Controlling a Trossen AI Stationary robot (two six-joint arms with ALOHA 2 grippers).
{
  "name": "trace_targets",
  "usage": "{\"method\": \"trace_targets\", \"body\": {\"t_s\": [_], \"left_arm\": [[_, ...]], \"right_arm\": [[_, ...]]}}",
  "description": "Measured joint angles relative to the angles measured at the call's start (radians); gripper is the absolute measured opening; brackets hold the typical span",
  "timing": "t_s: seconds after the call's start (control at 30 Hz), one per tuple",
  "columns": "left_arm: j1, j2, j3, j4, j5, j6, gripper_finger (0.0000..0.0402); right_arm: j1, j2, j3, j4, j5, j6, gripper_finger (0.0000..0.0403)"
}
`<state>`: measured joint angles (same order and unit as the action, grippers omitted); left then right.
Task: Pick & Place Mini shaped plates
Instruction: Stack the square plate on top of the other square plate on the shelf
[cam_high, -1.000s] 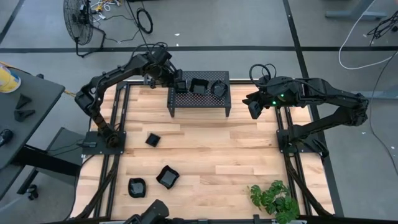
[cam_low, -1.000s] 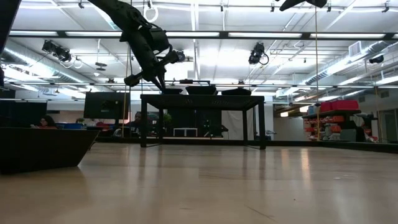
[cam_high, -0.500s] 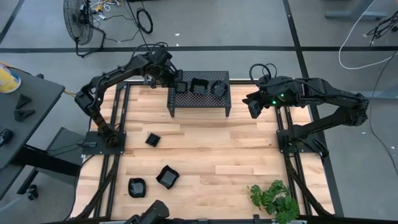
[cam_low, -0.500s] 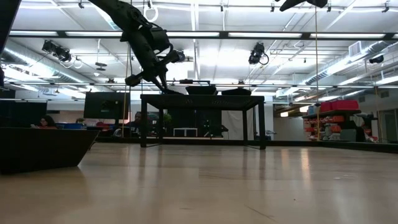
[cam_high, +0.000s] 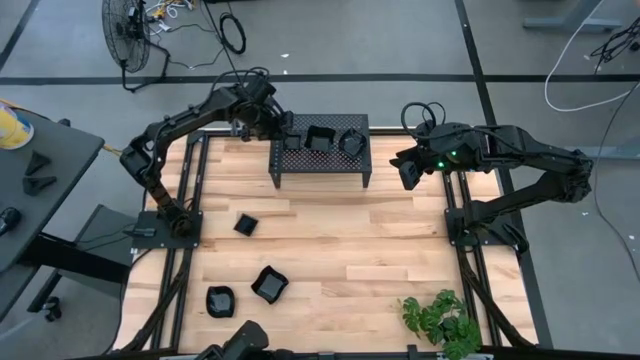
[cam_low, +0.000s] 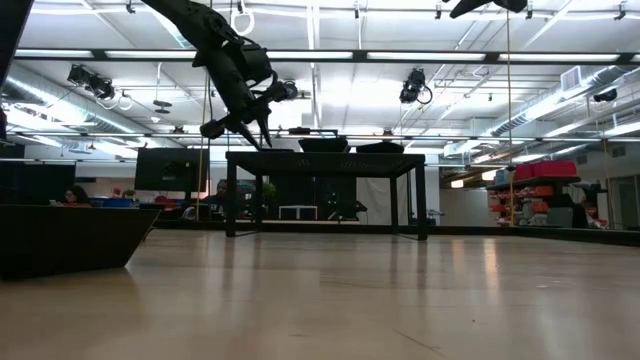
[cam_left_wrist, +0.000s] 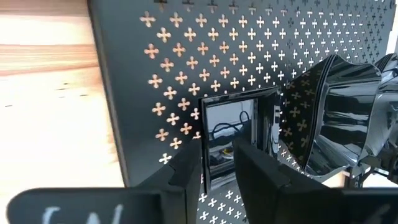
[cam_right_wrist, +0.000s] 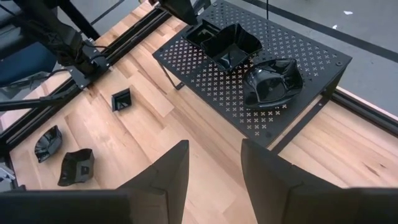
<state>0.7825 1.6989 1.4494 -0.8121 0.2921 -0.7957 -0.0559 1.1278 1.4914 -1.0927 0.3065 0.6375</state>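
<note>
Left gripper (cam_high: 283, 131) reached over the near-left end of the black perforated-metal stand (cam_high: 330, 158), fingers (cam_left_wrist: 186, 171) slightly apart astride a small square glossy black plate (cam_left_wrist: 233, 134) lying on it. Right gripper (cam_high: 408, 174) poised beside the stand's other end, fingers (cam_right_wrist: 171, 171) parted, empty.

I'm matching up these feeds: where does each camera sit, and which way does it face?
High view: overhead, straight down; both arms, stand.
Low view: table height, level across; left arm above the stand.
Left wrist view: over the stand; own fingers, square plate.
Right wrist view: raised beside the stand; own fingers.
Shared: high and right wrist views both show three plates on the stand.
</note>
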Motion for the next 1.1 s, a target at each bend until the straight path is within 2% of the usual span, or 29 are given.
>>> {"method": "trace_targets", "body": {"t_s": [0.23,0.4,0.57,0.8,0.93,1.1], "left_arm": [[0.017,-0.048,0.000,-0.053,-0.024,0.046,0.0112],[0.004,-0.113,0.000,-0.183,-0.067,0.119,0.0113],[-0.067,-0.182,0.000,-0.306,-0.102,0.247,0.0113],[-0.170,-0.238,-0.002,-0.453,-0.222,0.264,0.0113],[-0.231,-0.278,-0.049,-0.449,-0.210,0.313,0.0113],[-0.330,-0.343,-0.154,-0.409,-0.195,0.300,0.0113]], "right_arm": [[0.000,0.000,0.000,0.000,0.000,0.010,0.0149],[0.000,0.000,0.000,0.000,0.000,0.010,0.0149],[0.000,0.000,0.000,0.000,-0.001,0.010,0.0149],[0.000,0.000,0.000,0.001,-0.009,0.010,0.0149],[0.001,0.000,0.000,0.007,-0.010,0.010,0.0149],[0.001,0.000,0.000,0.008,-0.010,0.010,0.0149]]}}
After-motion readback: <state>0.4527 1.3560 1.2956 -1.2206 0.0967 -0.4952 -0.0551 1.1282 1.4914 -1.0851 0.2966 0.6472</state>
